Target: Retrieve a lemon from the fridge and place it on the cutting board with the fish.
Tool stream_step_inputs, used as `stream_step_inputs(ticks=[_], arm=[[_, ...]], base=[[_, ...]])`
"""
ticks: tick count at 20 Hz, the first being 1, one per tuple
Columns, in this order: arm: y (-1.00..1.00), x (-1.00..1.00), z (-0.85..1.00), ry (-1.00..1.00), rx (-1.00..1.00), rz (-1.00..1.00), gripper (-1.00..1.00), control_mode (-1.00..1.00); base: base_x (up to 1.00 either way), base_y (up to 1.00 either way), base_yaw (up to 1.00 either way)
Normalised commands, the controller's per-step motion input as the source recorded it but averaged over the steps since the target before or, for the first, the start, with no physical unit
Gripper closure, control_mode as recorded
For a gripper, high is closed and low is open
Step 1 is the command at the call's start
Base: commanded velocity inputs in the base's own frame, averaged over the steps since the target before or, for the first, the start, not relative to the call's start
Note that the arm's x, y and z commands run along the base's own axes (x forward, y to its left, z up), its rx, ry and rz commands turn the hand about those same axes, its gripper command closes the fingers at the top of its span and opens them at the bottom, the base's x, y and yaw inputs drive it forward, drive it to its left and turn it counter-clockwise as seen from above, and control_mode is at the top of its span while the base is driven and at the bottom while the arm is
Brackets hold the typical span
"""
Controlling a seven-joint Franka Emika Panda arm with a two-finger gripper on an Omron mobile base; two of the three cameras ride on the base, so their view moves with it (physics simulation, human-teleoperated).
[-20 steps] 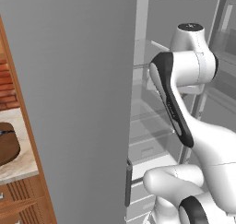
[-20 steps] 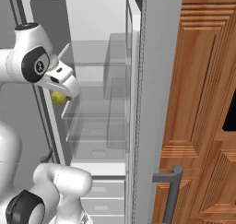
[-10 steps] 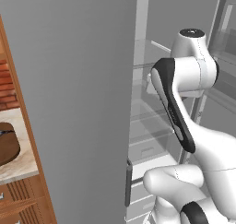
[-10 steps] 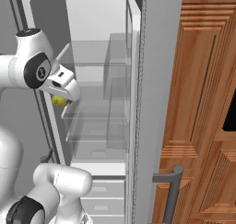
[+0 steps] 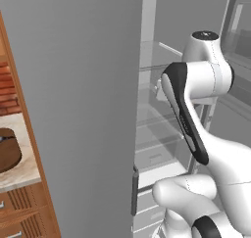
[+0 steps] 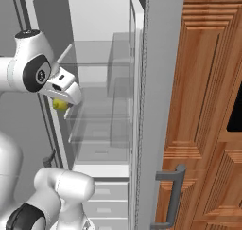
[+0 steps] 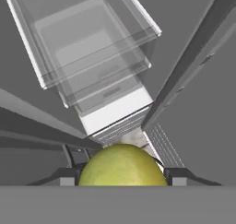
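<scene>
The gripper, half closed, holds the lemon between its fingers just outside the open fridge, while the cutting board lies well apart, far to the left.

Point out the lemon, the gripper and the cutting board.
lemon (image 7: pixel 122 165), hand view, its top.
gripper (image 6: pixel 66 99), right base view, between its fingertips.
cutting board (image 5: pixel 7 151), left base view, its rounded end.

Open fridge doors flank the pincer; glass shelves crowd ahead, with free room behind.
</scene>
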Motion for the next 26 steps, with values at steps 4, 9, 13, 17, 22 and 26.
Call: stream_step_inputs(ticks=[4,9,13,17,22,26], arm=[[0.0,0.0,0.0,0.0,0.0,0.0,1.0,1.0],[0.0,0.0,0.0,0.0,0.0,0.0,1.0,1.0],[0.0,0.0,0.0,0.0,0.0,0.0,1.0,1.0],[0.0,0.0,0.0,0.0,0.0,0.0,1.0,1.0],[0.0,0.0,0.0,0.0,0.0,0.0,1.0,1.0],[0.0,0.0,0.0,0.0,0.0,0.0,1.0,1.0]], base=[[-0.47,0.24,0.0],[-0.51,0.43,0.0],[-0.58,0.67,0.0],[-0.53,0.83,0.0],[-0.33,0.73,0.0],[-0.02,0.42,0.0]])
